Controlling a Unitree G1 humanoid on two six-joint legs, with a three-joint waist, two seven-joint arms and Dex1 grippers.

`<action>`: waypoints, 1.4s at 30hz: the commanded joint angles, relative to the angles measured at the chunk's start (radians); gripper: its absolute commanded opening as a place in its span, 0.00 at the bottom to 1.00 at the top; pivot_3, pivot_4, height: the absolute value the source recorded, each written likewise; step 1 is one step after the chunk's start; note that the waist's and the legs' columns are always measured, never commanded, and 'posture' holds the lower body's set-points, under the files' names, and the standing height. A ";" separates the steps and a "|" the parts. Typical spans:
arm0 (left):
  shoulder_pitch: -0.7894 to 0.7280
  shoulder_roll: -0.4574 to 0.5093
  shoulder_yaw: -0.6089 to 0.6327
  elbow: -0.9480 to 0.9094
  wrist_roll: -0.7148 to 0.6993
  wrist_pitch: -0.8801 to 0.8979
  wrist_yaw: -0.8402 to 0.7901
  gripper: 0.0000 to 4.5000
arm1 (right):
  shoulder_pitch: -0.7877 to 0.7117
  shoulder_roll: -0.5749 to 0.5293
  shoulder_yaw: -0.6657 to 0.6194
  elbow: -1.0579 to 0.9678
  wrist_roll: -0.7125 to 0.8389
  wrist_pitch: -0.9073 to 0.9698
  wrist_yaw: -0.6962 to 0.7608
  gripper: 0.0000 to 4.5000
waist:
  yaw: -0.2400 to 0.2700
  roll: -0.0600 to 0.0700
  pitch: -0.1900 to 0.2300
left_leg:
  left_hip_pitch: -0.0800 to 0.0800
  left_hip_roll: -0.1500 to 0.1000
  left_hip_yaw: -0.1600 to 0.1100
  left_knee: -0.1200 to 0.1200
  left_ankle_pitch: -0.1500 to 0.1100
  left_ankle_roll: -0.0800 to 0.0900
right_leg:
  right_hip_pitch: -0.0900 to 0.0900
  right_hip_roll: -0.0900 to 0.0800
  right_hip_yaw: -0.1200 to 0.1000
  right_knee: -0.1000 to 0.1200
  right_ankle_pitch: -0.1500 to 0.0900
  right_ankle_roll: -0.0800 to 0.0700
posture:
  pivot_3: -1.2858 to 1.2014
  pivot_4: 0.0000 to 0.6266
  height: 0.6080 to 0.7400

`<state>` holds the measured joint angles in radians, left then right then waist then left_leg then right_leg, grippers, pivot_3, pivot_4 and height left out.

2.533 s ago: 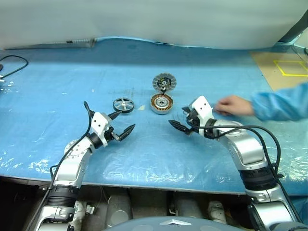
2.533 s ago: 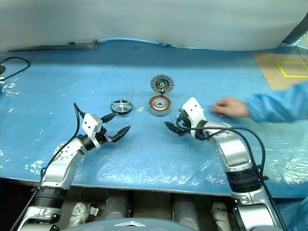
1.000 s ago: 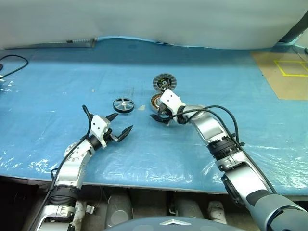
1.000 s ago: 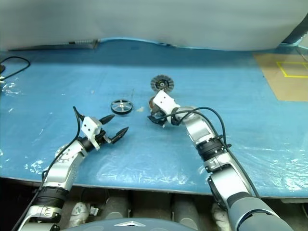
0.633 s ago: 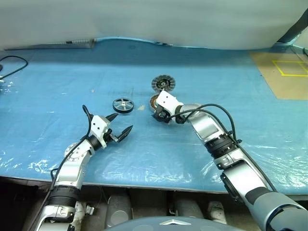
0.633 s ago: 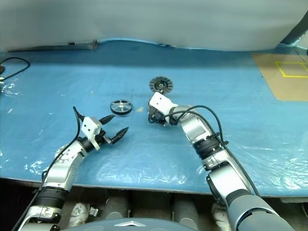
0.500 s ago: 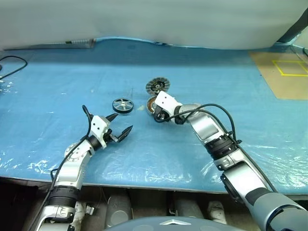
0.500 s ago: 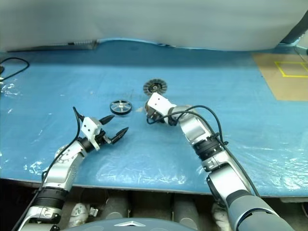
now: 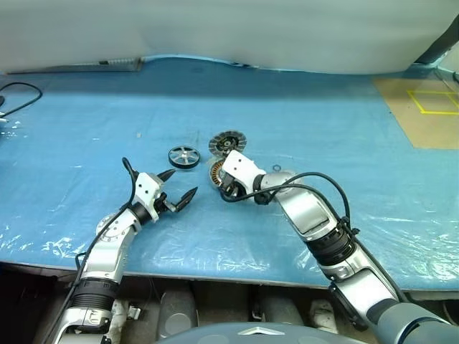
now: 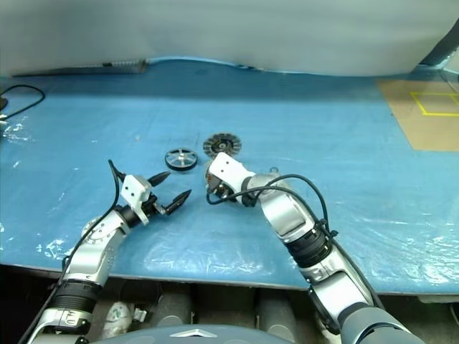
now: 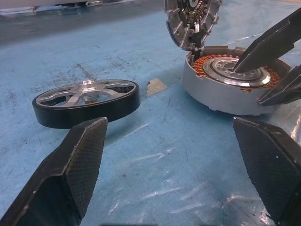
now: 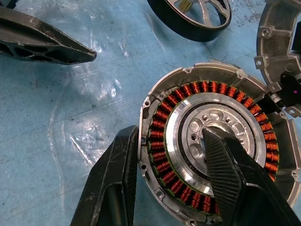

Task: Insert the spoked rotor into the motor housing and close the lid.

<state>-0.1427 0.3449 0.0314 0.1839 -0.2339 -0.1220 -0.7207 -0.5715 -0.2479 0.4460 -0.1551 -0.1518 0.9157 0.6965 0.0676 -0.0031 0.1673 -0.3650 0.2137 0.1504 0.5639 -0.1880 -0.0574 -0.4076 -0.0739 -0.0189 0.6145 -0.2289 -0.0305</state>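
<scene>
Right claw (image 12: 169,155) opening astride motor housing (image 12: 214,141) wall, left claw (image 9: 178,185) spread wide, holding nothing

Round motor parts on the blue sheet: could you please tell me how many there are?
3: the spoked rotor lies alone at left; the motor housing sits under the right gripper; the lid stands open behind it.
</scene>
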 commanded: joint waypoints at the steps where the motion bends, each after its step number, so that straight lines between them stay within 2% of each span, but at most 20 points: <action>1: -0.006 0.003 -0.004 -0.025 -0.006 -0.010 -0.009 1.00 | 0.020 0.001 -0.009 -0.046 0.029 0.081 -0.017 0.56 | 0.000 0.000 0.000 | 0.000 0.000 0.000 0.000 0.000 0.000 | 0.000 0.000 0.000 0.000 0.000 0.000 | 0.52 0.24 1.00; 5: -0.015 0.005 -0.003 -0.019 -0.004 -0.009 -0.014 1.00 | -0.024 0.005 -0.051 -0.132 0.057 0.160 -0.039 0.82 | 0.001 0.000 0.000 | -0.001 0.000 0.000 0.000 0.000 0.000 | 0.000 0.000 0.000 -0.001 0.000 0.000 | 0.52 0.24 1.00; 9: -0.021 0.008 -0.005 -0.024 -0.005 0.001 -0.021 1.00 | -0.085 0.004 -0.111 -0.212 0.111 0.271 -0.046 0.82 | 0.001 0.000 0.000 | -0.002 0.000 0.000 -0.001 0.000 0.000 | -0.001 0.000 0.000 -0.002 0.000 0.000 | 0.52 0.24 1.00; 14: -0.025 0.013 -0.006 -0.039 -0.011 0.017 -0.027 1.00 | -0.100 -0.066 -0.222 -0.292 0.203 0.341 -0.026 0.82 | 0.002 0.000 0.000 | -0.002 0.000 0.000 -0.001 0.000 0.000 | -0.001 0.000 0.000 -0.002 0.001 0.001 | 0.52 0.24 1.00; 19: -0.028 0.012 -0.016 -0.045 -0.016 0.024 -0.036 1.00 | 0.035 -0.159 -0.366 -0.201 0.228 0.113 -0.050 0.82 | 0.010 0.000 0.000 | -0.002 -0.001 0.000 -0.002 0.000 0.000 | -0.001 0.000 0.000 -0.003 0.001 0.002 | 0.52 0.24 1.00; 25: -0.042 0.011 -0.021 -0.025 -0.011 0.014 -0.043 1.00 | 0.094 -0.096 -0.464 0.069 0.211 -0.141 -0.226 0.82 | -0.004 0.001 0.000 | -0.001 -0.001 0.000 -0.001 0.000 0.000 | -0.001 0.000 0.001 -0.001 0.000 0.000 | 0.52 0.24 1.00; 34: -0.041 0.019 -0.017 -0.011 -0.010 0.006 -0.055 1.00 | 0.131 0.013 -0.451 0.337 0.197 -0.367 -0.325 0.82 | -0.004 0.001 0.000 | -0.002 -0.001 0.000 -0.001 0.000 0.000 | -0.002 0.000 0.001 -0.001 0.000 0.000 | 0.52 0.24 1.00; 39: -0.034 0.023 -0.014 -0.017 -0.011 0.007 -0.056 1.00 | 0.148 0.030 -0.443 0.446 0.171 -0.447 -0.388 0.82 | -0.004 0.000 0.000 | 0.002 -0.001 0.000 0.000 0.000 0.000 | 0.002 0.000 0.001 -0.001 0.000 0.000 | 0.52 0.24 1.00; 42: -0.028 0.025 -0.016 -0.024 -0.012 0.010 -0.059 1.00 | 0.181 0.018 -0.409 0.451 0.145 -0.464 -0.396 0.64 | -0.002 0.000 0.000 | 0.005 -0.001 0.000 0.000 0.000 0.000 | 0.005 -0.001 0.001 -0.001 0.000 0.000 | 0.52 0.24 1.00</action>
<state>-0.1752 0.3589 0.0046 0.1890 -0.2372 -0.1007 -0.7766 -0.4361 -0.2235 0.0156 0.2524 0.0244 0.4345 0.3095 0.0657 -0.0028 0.1671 -0.3593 0.2126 0.1509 0.5640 -0.1880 -0.0573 -0.4021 -0.0745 -0.0182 0.6139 -0.2287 -0.0304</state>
